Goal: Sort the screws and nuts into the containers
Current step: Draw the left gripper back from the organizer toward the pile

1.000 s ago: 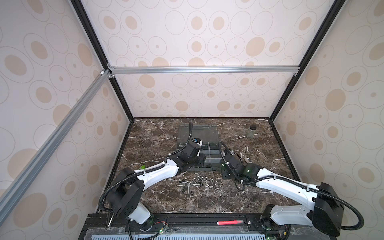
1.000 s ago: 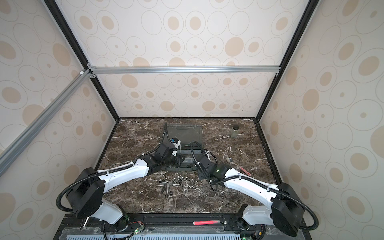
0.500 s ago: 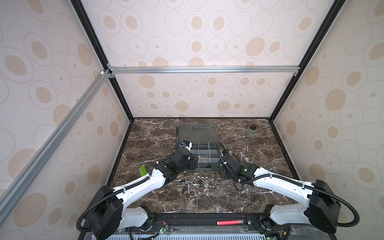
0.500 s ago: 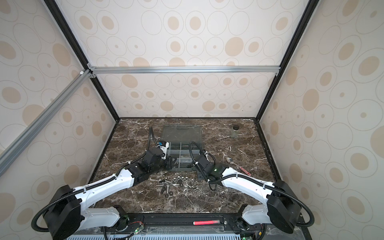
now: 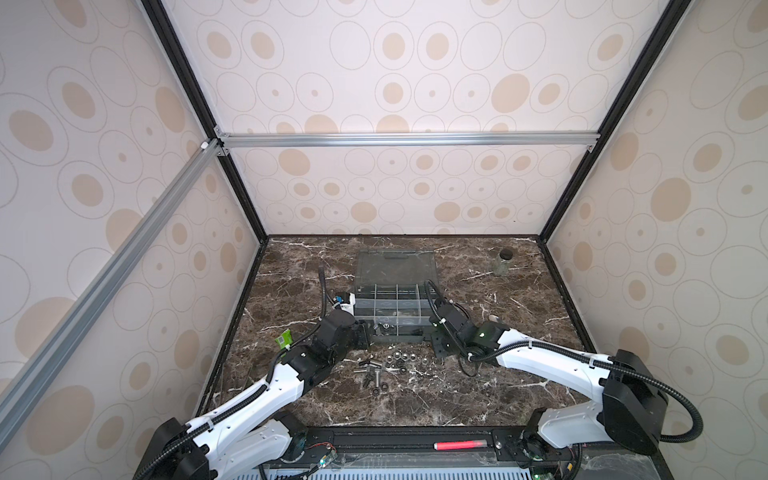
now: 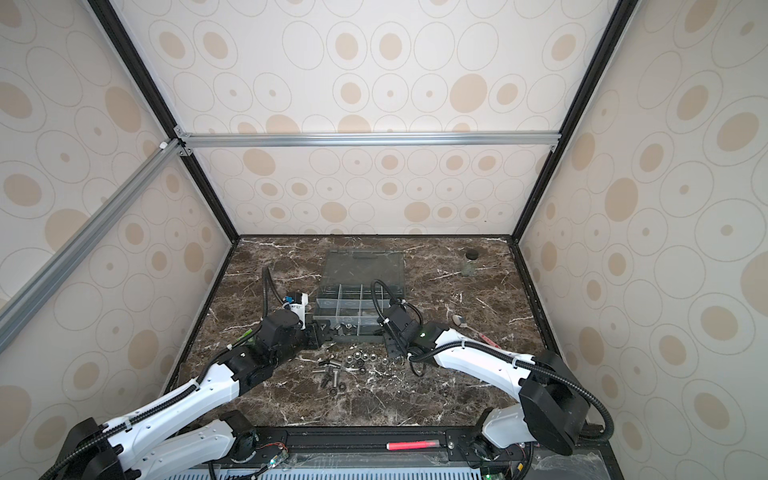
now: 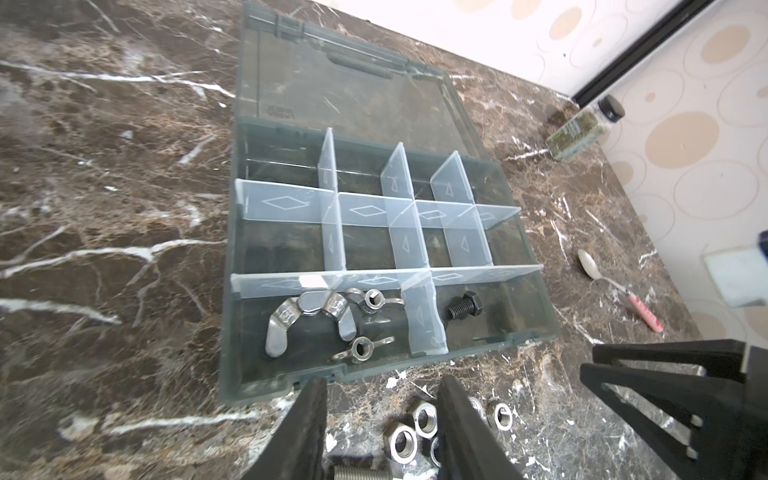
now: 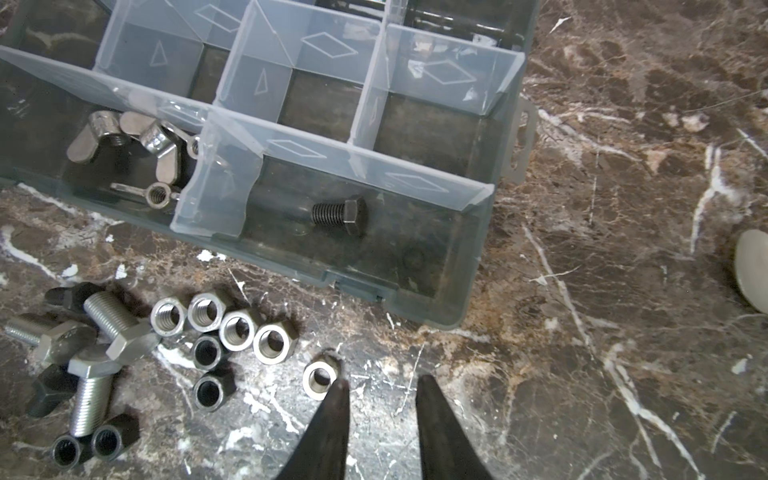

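The containers are the compartments of a grey organizer box [image 5: 392, 309] [image 7: 536, 328] lying open. Its front row holds wing nuts [image 7: 311, 318] [image 8: 124, 137] in one compartment and a black screw [image 8: 340, 214] in the one beside it. Loose hex nuts [image 8: 237, 328] [image 5: 399, 358] and silver screws [image 8: 110, 318] lie on the marble before the box. My left gripper [image 7: 380, 380] [image 5: 365, 334] hovers open at the box's front left corner, above the nuts, holding nothing. My right gripper [image 8: 382, 381] [image 5: 438, 351] stands open and empty, one fingertip beside a lone silver nut [image 8: 319, 379].
The clear lid [image 5: 397, 266] lies flat behind the box. A glass jar with a black cap [image 5: 501, 264] stands at the back right. A spoon [image 7: 590, 266] with a red handle lies right of the box. Enclosure walls close in three sides.
My left gripper has drawn back from over the box to its front left corner, and its jaws have widened. The right arm has barely moved.
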`<state>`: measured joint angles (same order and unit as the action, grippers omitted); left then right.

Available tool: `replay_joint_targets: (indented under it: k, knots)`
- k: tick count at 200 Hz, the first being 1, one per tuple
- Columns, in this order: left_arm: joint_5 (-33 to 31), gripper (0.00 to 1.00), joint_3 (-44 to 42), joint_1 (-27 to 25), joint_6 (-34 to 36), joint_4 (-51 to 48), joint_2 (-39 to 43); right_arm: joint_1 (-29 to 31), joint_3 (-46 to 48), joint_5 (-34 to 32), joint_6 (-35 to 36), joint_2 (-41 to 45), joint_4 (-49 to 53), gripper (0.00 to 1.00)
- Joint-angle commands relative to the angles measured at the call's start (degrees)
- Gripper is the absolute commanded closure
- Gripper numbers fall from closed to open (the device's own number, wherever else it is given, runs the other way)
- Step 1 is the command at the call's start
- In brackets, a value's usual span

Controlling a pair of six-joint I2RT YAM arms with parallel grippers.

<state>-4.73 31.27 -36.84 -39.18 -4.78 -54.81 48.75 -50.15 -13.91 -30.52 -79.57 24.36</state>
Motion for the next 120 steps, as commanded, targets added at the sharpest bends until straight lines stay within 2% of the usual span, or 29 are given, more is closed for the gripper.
replay_joint_targets:
  k: [1,57,120]
  knots:
    - [-2.3,0.55,-1.4,0.9,-2.2,-2.5,3.5,0.3,-1.5,1.7,0.6,-1.7,-1.3,0.68]
    - [-3.8,0.53,-4.9,1.9,-4.4,-4.9,9.9,3.2,-4.2,4.2,1.4,-6.5,-3.1,0.68]
    - [-4.9,0.51,-5.9,2.6,-4.9,-7.1,13.1,8.0,-7.8,5.4,3.5,-11.3,-3.0,0.66]
